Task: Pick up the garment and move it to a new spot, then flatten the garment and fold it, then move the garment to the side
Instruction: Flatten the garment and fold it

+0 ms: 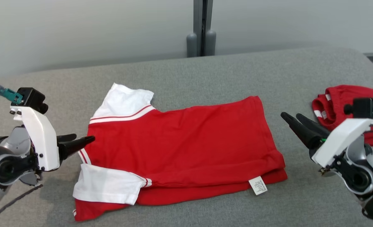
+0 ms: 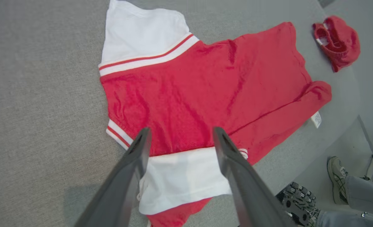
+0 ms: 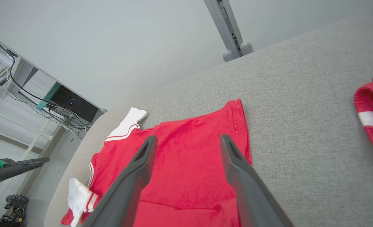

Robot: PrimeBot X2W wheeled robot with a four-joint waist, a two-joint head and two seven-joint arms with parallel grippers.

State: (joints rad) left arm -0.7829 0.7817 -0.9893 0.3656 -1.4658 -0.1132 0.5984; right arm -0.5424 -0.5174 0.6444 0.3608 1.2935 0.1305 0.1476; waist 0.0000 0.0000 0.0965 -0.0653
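Head view: the red shirt (image 1: 186, 142) lies folded mid-way across the grey cushion (image 1: 205, 69), with its label (image 1: 258, 185) at the near right corner. The left gripper (image 1: 84, 137) is at the shirt's left edge, fingers spread and empty. The right gripper (image 1: 290, 115), also spread and empty, is off to the shirt's right, beside another red garment (image 1: 344, 104).

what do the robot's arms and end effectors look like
The left end effector and right end effector each have two long dark tapered fingers, a white angular housing, a black camera block with a teal plug, and grey rounded wrist joints.
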